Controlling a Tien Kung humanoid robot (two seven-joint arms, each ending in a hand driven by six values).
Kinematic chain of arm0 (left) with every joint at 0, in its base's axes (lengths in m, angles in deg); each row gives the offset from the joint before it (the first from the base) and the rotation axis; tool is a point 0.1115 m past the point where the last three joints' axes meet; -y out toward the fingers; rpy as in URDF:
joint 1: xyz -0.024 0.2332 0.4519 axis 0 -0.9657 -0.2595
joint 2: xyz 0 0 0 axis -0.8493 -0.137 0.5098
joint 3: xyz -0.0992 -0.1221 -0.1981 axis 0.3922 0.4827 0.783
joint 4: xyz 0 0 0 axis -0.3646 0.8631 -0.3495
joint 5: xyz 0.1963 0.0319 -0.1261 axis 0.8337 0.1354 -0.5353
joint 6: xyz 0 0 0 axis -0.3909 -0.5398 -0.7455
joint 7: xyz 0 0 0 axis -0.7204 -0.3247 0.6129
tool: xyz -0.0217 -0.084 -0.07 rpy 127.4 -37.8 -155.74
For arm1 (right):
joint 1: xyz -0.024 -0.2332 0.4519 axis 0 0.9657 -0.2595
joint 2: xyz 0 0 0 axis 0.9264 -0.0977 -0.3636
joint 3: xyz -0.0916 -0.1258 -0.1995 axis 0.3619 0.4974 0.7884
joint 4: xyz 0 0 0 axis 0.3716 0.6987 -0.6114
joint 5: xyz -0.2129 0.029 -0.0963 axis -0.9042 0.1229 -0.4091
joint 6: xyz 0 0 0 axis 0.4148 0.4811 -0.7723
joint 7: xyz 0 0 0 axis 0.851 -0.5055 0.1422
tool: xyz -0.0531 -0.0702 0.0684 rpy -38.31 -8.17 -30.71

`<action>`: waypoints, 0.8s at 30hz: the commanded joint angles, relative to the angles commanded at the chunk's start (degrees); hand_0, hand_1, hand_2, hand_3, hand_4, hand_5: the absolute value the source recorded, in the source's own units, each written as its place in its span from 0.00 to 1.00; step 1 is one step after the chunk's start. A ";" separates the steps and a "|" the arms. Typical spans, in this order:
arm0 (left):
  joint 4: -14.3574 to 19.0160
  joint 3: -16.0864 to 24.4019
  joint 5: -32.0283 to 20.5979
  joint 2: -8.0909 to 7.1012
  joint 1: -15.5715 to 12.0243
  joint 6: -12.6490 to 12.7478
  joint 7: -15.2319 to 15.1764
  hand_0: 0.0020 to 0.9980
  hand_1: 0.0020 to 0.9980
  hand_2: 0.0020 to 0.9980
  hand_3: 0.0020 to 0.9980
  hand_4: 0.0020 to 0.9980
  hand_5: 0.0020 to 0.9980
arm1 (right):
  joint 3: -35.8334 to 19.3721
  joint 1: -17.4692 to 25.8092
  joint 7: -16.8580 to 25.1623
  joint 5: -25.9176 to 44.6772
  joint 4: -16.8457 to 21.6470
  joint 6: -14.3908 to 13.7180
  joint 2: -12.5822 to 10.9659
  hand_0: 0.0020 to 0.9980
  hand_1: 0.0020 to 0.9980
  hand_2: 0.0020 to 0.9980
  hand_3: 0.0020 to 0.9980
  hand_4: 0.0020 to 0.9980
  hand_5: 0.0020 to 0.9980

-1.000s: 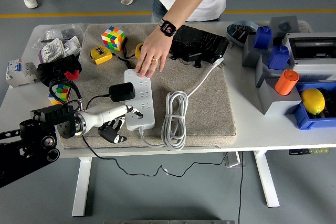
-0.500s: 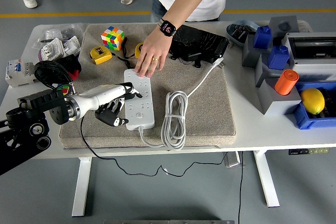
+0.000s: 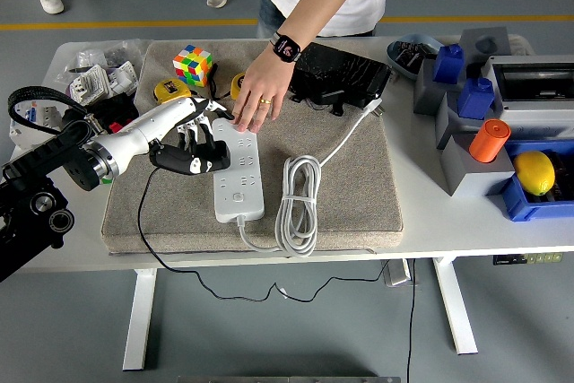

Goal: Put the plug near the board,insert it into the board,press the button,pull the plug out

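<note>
Plug (image 3: 190, 162) sits in the board, my left hand (image 3: 193, 141) reaching around its black body, which juts out over the left edge of the board (image 3: 239, 172) and above the beige mat (image 3: 341, 195); its thin black cable (image 3: 143, 221) drops from the hand, crosses the mat's near-left part and hangs over the table's near edge (image 3: 269, 257). My left arm comes in from the lower left corner; I see nothing of my right arm. On the near side of the mat the board's own white cord lies coiled (image 3: 299, 204) just right of the board, and its free end runs up toward the far right of the mat. The board itself is a long white strip lying near-to-far; at its far end a person's hand (image 3: 260, 96) presses down on it, fingers flat, a watch (image 3: 287, 46) on the wrist. Farther back I see a colour cube (image 3: 192, 65) and a yellow tape measure (image 3: 171, 93) on the mat's far-left corner, and a black bag (image 3: 341, 73) behind the person's hand.
</note>
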 joint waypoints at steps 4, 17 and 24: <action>-0.96 1.32 0.24 0.85 -0.73 1.47 -1.33 0.53 0.65 0.63 0.74 1.00 0.49 | -0.09 0.02 0.00 0.01 -0.02 0.00 0.10 0.71 0.72 0.73 0.62 1.00 0.61; -7.79 -0.20 4.89 4.55 0.16 3.16 -0.35 0.75 0.79 0.82 0.85 1.00 0.54 | 0.55 -0.14 0.01 0.00 0.01 0.06 0.02 0.71 0.72 0.73 0.63 1.00 0.61; -11.08 -3.08 7.56 5.92 2.08 3.83 -0.34 0.71 0.73 0.76 0.81 1.00 0.40 | 0.79 -0.20 0.02 0.15 0.01 0.06 -0.21 0.71 0.72 0.73 0.63 1.00 0.61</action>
